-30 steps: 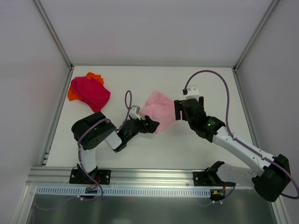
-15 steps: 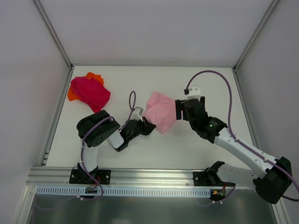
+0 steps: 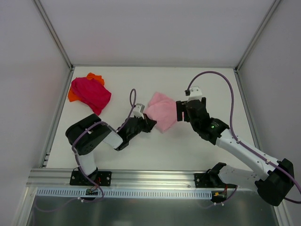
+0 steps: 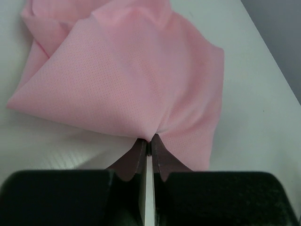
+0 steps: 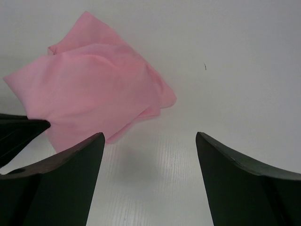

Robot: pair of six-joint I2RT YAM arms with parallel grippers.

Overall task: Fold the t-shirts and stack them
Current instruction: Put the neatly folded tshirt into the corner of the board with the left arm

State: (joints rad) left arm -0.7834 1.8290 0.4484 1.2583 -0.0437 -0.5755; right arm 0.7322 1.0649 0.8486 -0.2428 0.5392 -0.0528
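Left pincer pinches the bunched light pink t-shirt, right pincer spread nearby; magenta t-shirt and orange t-shirt lie heaped, seemingly unfolded.

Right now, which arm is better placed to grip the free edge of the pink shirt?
Right, I judge. The right gripper is open and close to that side of the pink shirt. The left gripper is shut on the opposite corner, so it is occupied.

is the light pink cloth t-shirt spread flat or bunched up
Bunched up. The light pink cloth t-shirt shows overlapping layers and creases, its near edge pinched in the shut left gripper.
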